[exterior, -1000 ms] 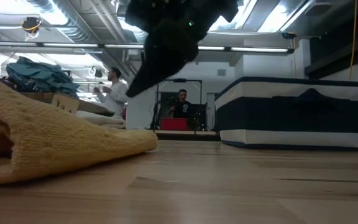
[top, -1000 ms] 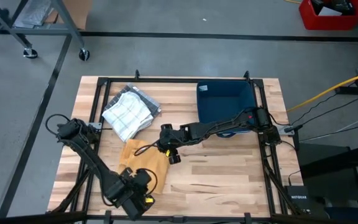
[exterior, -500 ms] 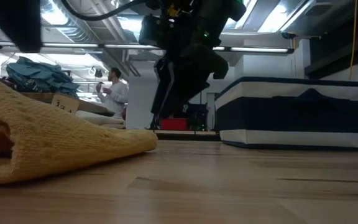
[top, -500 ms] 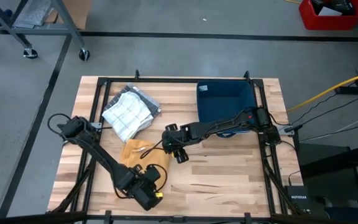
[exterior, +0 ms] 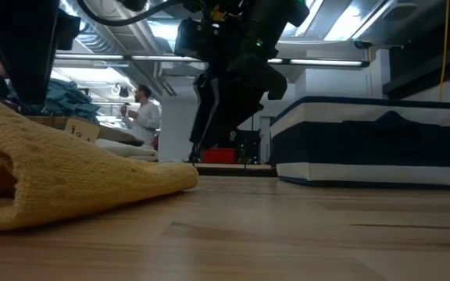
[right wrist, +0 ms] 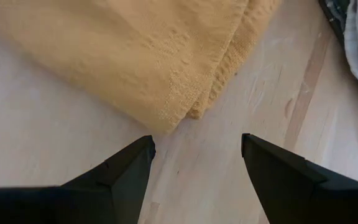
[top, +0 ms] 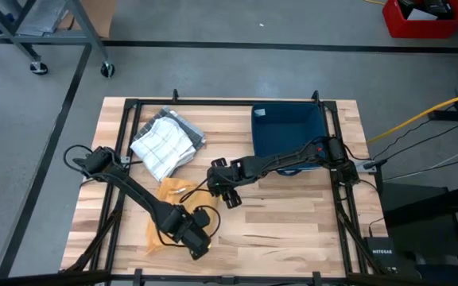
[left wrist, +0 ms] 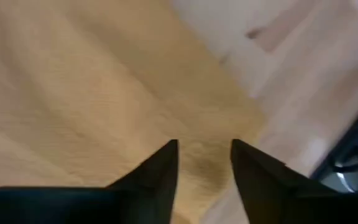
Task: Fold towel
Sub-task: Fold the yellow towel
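Bare tabletop [top: 293, 230] ahead of my right pincer [top: 227, 196], yellow towel [top: 170, 208] beside it, blue bin [top: 289, 131] blocking behind, checked cloth [top: 164, 144] filling the far left corner.

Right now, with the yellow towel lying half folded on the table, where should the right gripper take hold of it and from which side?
Probably the doubled corner of the yellow towel nearest the right gripper. Its layered edges stack there and lift off the wooden table, giving open fingers a lip. Come from the bare wood on the bin side, low and level, sliding one finger under.
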Controlling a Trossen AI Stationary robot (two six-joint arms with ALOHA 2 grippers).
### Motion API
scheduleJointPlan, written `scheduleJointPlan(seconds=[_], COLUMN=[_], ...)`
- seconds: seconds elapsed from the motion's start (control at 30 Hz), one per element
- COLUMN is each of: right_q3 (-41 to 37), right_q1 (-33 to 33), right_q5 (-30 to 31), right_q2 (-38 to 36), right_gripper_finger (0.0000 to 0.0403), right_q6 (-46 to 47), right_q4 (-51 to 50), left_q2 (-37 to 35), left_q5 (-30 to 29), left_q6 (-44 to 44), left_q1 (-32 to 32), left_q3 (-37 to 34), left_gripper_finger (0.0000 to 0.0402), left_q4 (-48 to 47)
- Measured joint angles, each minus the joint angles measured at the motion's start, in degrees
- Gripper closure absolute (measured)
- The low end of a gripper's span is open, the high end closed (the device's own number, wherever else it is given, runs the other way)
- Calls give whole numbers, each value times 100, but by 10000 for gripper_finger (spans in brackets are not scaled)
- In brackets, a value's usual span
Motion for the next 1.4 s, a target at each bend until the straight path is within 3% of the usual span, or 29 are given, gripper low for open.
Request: scheduleJointPlan(seconds=[0.2, 0.5, 1.2, 1.4], right_q3=[0, 0, -4, -4], right_q1=[160, 582, 634, 634], right_q5=[-60, 161, 404, 397], right_q2=[0, 22, 634, 634], right_gripper_finger=[145, 145, 146, 186], right_q6=[-1351, -2966, -3098, -3094], right_q4=[-300, 111, 365, 370], left_q2=[2, 414, 1005, 1019], left_q5=[182, 33, 35, 3], left_q6=[587, 828, 562, 89], left_q1=[-93, -215, -247, -247], left_q3=[0, 2, 2, 2], left_gripper_finger=[208, 201, 201, 222], left_q4=[918, 711, 1259, 1351])
